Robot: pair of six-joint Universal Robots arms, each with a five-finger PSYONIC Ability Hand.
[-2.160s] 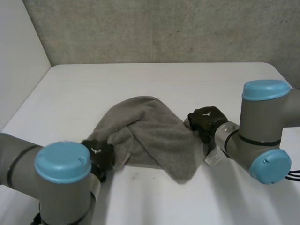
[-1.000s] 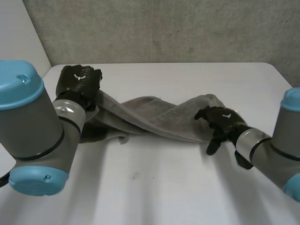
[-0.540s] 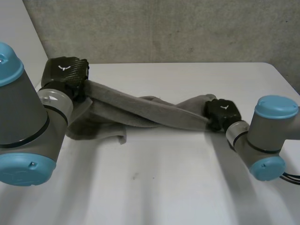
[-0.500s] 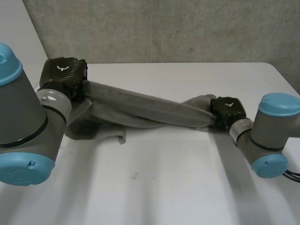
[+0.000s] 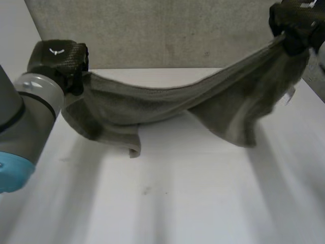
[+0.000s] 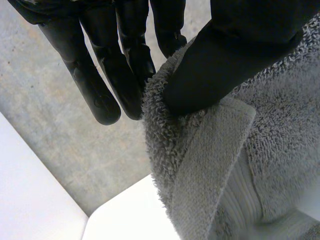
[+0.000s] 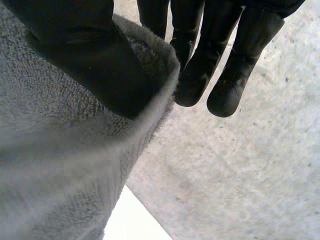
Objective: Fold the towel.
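A grey towel (image 5: pixel 167 107) hangs stretched between both hands above the white table (image 5: pixel 167 203), sagging in the middle, its lower folds drooping toward the tabletop. My left hand (image 5: pixel 57 58) is raised at the left and pinches one end of the towel (image 6: pixel 210 165) between thumb (image 6: pixel 235 55) and fingers (image 6: pixel 125 70). My right hand (image 5: pixel 294 23) is lifted high at the far right and pinches the other end of the towel (image 7: pixel 60 150) under its thumb (image 7: pixel 85 65) against the fingers (image 7: pixel 210 60).
A grey concrete wall (image 5: pixel 167 30) rises behind the table. The table's left edge runs next to a pale wall (image 5: pixel 15 30).
Both hands have risen, the right one far up and to the right. The towel has come up off the table and now hangs spread between them.
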